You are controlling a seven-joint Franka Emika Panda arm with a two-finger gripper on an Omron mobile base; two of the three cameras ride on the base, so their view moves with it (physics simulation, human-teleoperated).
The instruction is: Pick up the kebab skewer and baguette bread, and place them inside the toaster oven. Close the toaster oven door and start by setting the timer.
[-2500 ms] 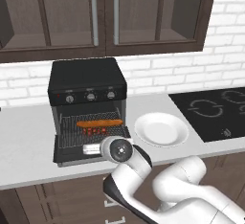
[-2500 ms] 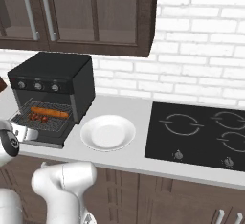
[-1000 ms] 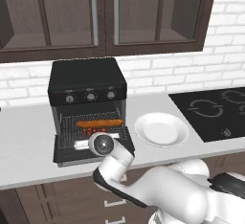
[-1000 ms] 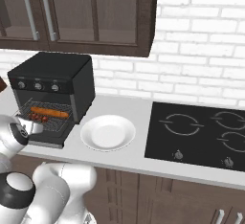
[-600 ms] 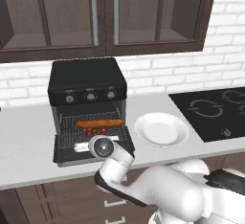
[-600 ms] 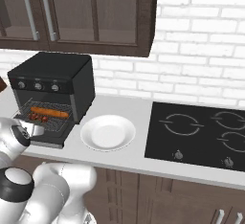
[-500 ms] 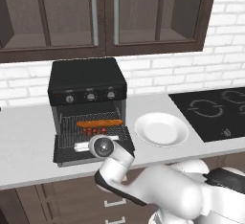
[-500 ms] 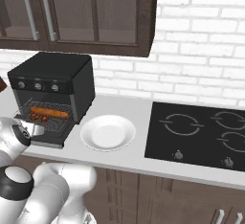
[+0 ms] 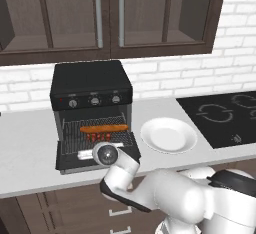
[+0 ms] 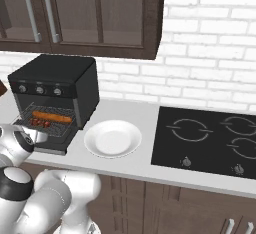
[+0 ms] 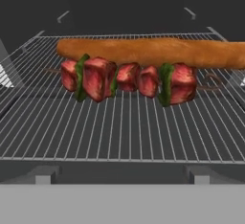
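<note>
The kebab skewer (image 11: 127, 80) and the baguette (image 11: 153, 51) are both lying on the wire rack (image 11: 119, 132) inside the toaster oven (image 9: 92, 95), side by side and nearly touching, skewer nearer the opening, loaf just behind it. Both are sitting lengthwise across the rack, probably so they clear the door when it swings up. In the left base view the baguette is showing as an orange strip with the red chunks just below it.

The toaster oven door (image 9: 70, 159) is hanging open, dropped flat in front of the oven over the table (image 9: 30, 153) edge. The arm is sitting low above that door, with the hand camera looking straight into the cavity. The claw is spread wide and holding nothing; the food is lying free on the rack.

Judging from this, loading looks done and pushing the slid-out rack in is the step in hand, before door closing; the arm being low at the rack's front edge fits pushing it in. The three knobs (image 9: 95, 100) are waiting above the opening for the timer. The white plate (image 9: 168, 134) is sitting bare beside the oven on the table, with the stovetop (image 9: 225, 118) further right.
</note>
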